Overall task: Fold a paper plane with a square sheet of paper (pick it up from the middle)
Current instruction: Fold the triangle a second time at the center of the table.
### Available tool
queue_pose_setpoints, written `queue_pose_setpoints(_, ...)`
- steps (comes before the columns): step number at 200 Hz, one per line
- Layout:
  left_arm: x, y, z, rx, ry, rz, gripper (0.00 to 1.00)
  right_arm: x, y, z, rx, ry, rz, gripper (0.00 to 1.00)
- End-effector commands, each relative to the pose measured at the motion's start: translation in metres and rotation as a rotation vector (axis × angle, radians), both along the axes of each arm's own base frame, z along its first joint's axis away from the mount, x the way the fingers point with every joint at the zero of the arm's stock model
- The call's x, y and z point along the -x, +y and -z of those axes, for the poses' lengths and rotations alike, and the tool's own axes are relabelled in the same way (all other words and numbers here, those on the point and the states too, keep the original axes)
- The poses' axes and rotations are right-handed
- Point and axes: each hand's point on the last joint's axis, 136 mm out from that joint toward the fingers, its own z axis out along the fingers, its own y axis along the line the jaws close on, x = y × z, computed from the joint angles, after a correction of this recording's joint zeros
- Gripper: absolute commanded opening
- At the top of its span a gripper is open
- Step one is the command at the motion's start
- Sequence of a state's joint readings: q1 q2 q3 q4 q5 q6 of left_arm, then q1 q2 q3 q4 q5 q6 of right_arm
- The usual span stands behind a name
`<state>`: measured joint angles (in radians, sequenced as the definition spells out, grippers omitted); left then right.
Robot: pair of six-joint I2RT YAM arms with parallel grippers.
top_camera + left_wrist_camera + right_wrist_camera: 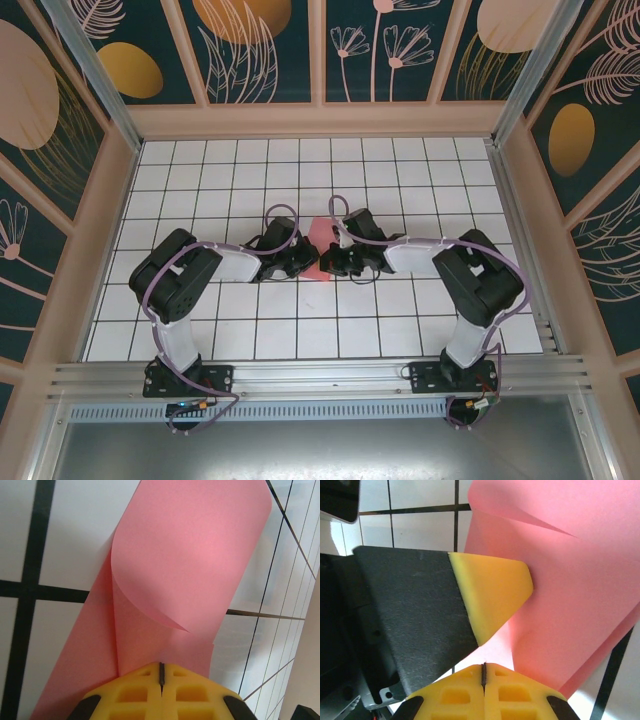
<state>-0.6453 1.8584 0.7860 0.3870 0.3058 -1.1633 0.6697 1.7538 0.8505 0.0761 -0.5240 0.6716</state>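
Left gripper (pixel 300 262), fingertips pressed together: pinches the edge of the square sheet of paper (pixel 320 243). Right gripper (pixel 336 262), likewise closed: clamps the same sheet just beside it, almost tip to tip. Sits at the middle of the table (pixel 400 170), salmon-pink, one side curled over in a loose roll.

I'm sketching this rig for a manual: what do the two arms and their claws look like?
Both the left arm and right arm have bulky black joint housings, white links and a lilac cable looping along them. The left claw and right claw are yellow with a recessed grid pattern and black outer sides.
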Motion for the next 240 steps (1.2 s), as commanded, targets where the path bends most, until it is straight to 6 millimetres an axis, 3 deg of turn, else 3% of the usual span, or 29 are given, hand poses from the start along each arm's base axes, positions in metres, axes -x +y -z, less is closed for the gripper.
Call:
queue_pose_setpoints(1, 0.015, 0.015, 0.032, -0.077, 0.079, -0.003, 0.0, 0.001, 0.003, 0.003, 0.01, 0.008, -0.009, 0.0)
queue_pose_setpoints(41, 0.015, 0.015, 0.032, -0.075, 0.08, -0.003, 0.0, -0.003, 0.004, 0.01, 0.031, 0.025, -0.01, 0.0)
queue_pose_setpoints(129, 0.017, 0.017, 0.035, -0.085, 0.088, -0.005, 0.0, 0.023, -0.021, 0.045, 0.125, 0.092, -0.015, 0.0)
queue_pose_setpoints(173, 0.017, 0.017, 0.036, -0.088, 0.091, -0.005, 0.0, 0.012, -0.015, 0.028, 0.114, 0.048, -0.017, 0.0)
queue_pose_setpoints(210, 0.019, 0.018, 0.036, -0.092, 0.091, -0.004, 0.0, 0.006, 0.003, 0.0, 0.05, -0.005, -0.047, 0.0)
queue_pose_setpoints(240, 0.017, 0.018, 0.034, -0.089, 0.087, -0.004, 0.0, 0.008, 0.007, 0.008, 0.077, 0.01, -0.061, 0.0)
